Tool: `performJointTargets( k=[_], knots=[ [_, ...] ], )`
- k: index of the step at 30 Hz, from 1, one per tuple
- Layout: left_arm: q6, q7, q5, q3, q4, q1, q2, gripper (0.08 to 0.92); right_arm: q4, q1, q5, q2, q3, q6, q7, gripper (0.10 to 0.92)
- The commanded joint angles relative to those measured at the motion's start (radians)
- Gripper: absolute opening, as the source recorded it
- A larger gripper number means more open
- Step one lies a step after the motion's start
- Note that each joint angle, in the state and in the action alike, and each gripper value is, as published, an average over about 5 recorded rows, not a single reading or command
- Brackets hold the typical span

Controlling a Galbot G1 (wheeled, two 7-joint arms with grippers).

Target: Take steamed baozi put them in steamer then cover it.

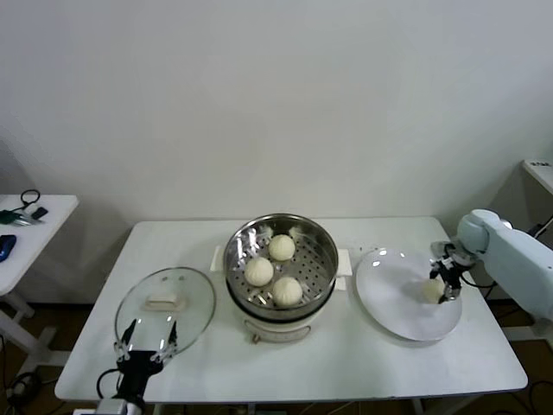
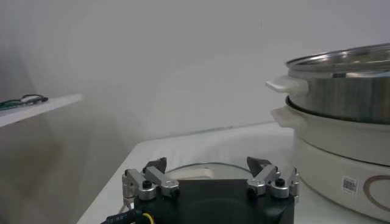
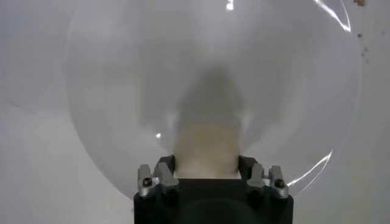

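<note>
— Where do we have the steamed baozi?

— We count three on the perforated tray inside the steamer, which stands mid-table. The fourth baozi is at the white plate to the steamer's right, and our right hand is closing on it.

— Are we sure of that grip?

— From the right wrist we see the bun sitting between the two fingers, but not yet gripped. Whether it is touching the plate or raised just above it, we cannot tell.

— And our left hand?

— Our left hand is raised at the table's near left edge, fingers spread wide with nothing between them. The glass lid lies flat on the table just beyond it, left of the steamer. In the left wrist view we see the spread fingers, the lid's rim and the steamer's steel wall on its cream base.
</note>
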Motion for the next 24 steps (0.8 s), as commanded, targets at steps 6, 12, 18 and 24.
performJointTargets(
  k=[6, 12, 18, 24],
  knots=[
    [-0.003, 0.004, 0.002, 0.012, -0.002, 0.006, 0.008, 0.823, 0.089, 0.41, 0.398, 0.013, -0.368, -0.085, -0.006, 0.67],
    [0.0, 0.007, -0.002, 0.028, -0.01, 0.004, 0.015, 0.823, 0.142, 0.67, 0.667, 0.108, -0.616, -0.147, 0.023, 0.672],
    [0.001, 0.015, 0.002, 0.048, -0.015, -0.003, 0.026, 0.823, 0.223, 0.823, 0.869, 0.214, -0.765, -0.21, 0.073, 0.678],
    [-0.005, 0.017, 0.008, 0.067, -0.015, -0.002, 0.034, 0.823, 0.35, 0.906, 1.049, 0.297, -0.881, -0.275, 0.129, 0.68]
  ],
)
